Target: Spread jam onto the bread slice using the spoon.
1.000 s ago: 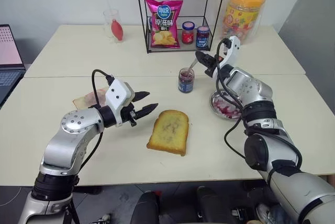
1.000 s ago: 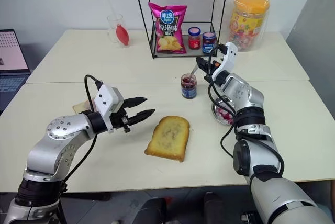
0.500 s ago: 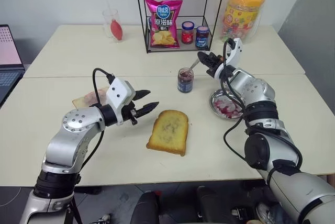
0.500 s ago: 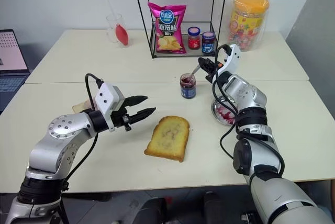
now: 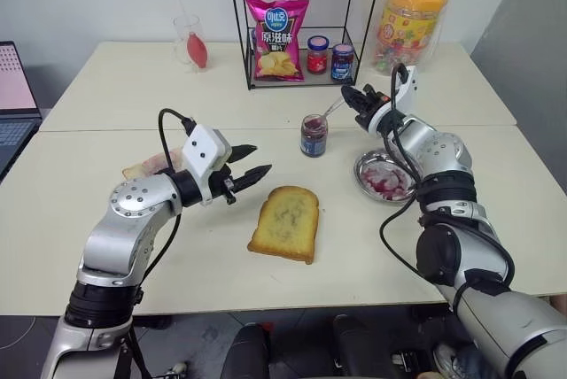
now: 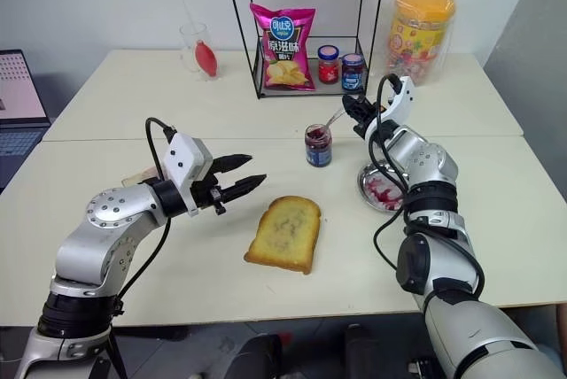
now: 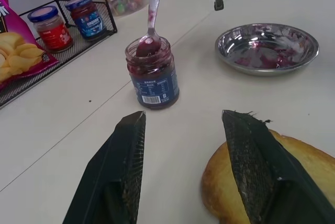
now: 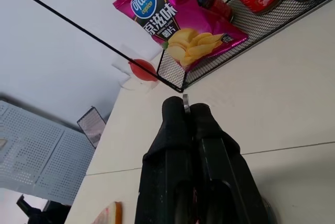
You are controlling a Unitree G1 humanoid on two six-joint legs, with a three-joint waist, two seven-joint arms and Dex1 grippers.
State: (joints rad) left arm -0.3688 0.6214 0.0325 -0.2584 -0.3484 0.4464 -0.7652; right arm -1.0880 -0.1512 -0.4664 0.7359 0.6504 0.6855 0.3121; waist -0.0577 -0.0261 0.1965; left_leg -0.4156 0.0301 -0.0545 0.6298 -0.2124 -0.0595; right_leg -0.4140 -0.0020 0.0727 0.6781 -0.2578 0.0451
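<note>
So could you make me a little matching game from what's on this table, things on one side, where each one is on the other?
Things:
1. spoon
2. bread slice
3. steel dish
4. crisp bag

Places:
A. inside the wire rack
B. bowl end in the jam jar, handle pinched by the right gripper
C. flat on the table, in front of the left gripper
D. on the table under the right forearm

Pairs: 1-B, 2-C, 3-D, 4-A
</note>
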